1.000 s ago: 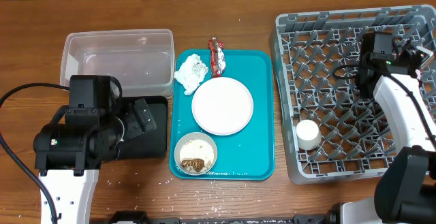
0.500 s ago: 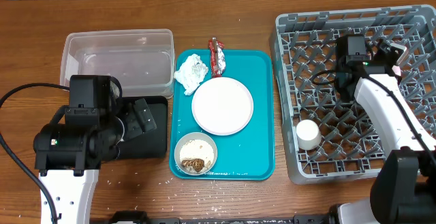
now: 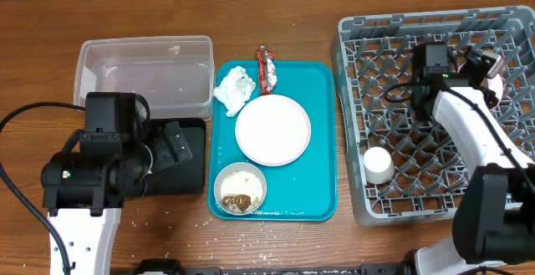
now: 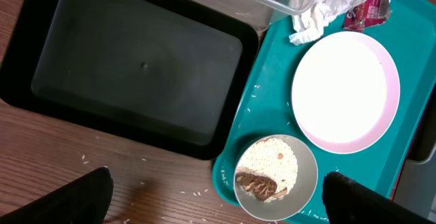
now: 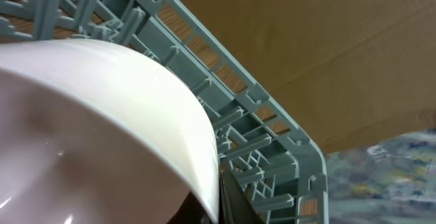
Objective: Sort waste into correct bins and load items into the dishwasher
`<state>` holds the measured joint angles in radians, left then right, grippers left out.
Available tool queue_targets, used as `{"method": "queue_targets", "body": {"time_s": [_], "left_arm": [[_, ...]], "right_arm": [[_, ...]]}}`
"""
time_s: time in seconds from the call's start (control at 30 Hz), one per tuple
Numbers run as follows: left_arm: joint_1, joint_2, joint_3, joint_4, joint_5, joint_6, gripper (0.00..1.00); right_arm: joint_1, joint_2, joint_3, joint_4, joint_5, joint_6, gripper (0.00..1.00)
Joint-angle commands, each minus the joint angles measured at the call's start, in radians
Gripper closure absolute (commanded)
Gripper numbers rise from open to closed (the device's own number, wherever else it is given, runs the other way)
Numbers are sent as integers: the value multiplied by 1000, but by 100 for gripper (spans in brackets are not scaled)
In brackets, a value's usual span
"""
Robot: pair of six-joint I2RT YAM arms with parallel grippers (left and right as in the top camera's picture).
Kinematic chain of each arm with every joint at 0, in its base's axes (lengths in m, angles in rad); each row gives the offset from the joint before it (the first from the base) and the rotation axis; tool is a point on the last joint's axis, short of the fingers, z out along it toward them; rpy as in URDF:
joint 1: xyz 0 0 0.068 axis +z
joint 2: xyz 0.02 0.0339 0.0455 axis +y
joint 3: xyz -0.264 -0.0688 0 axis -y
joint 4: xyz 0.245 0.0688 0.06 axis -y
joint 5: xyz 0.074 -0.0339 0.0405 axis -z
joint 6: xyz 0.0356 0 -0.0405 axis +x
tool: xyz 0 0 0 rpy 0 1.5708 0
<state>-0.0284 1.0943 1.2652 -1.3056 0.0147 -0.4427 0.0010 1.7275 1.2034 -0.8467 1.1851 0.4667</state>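
- The right tool (image 3: 483,68) hangs over the large square grey plastic dish rack (image 3: 344,99) at the worktop's right edge, pinched on the rim of a pale pink round bowl (image 5: 102,115).
- The bowl tilts just beside the rack's outer wall, towards the far right corner; setting it down means going straight below, I'd judge.
- The left tool (image 4: 218,178), spread wide and empty, is well apart.

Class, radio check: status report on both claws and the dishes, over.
Left claw open, above black tray. Right claw shut on pink bowl over rack. Cup in rack; plate and food bowl on teal tray. Nothing seen blocking.
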Motion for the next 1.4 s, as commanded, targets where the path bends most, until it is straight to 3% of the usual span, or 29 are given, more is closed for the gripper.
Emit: {"method": "queue_targets", "body": {"time_s": [0.0, 0.07, 0.1, 0.17, 0.23, 0.37, 0.43, 0.63, 0.77, 0.93, 1.2, 1.3, 1.33, 1.37], "left_arm": [[-5, -2, 15, 1, 5, 2, 0], [-5, -2, 15, 0, 5, 1, 0], [-5, -2, 15, 0, 5, 1, 0], [-5, -2, 15, 0, 5, 2, 0], [-5, -2, 15, -2, 5, 2, 0], [-5, -2, 15, -2, 5, 2, 0], [-5, -2, 15, -3, 5, 2, 0], [-5, -19, 72, -7, 37, 55, 0], [-5, -83, 246, -22, -45, 60, 0], [-5, -154, 323, -25, -78, 62, 0], [-5, -150, 323, -79, -77, 61, 0], [-5, -145, 323, -79, -77, 61, 0], [-5, -145, 323, -79, -77, 61, 0], [-5, -145, 323, -79, -77, 61, 0]], "right_arm": [[85, 13, -5, -26, -23, -2, 96], [136, 13, -5, -87, -25, 41, 93], [155, 13, -5, -103, -27, 47, 71], [168, 8, -3, -110, -26, 59, 68], [178, -10, 7, -126, -27, 66, 43], [278, -84, 106, -217, -142, 87, 25], [349, -113, 163, -276, -264, 87, 21], [498, -129, 235, -312, -812, 44, 22], [558, -124, 204, -237, -1268, 60, 34], [589, -56, 87, -160, -1295, 321, 36], [588, 115, 3, -32, -1299, 475, 41], [588, 170, -8, 14, -1299, 507, 52], [588, 188, -8, 37, -1299, 507, 66], [587, 194, -8, 45, -1299, 507, 73]]}}
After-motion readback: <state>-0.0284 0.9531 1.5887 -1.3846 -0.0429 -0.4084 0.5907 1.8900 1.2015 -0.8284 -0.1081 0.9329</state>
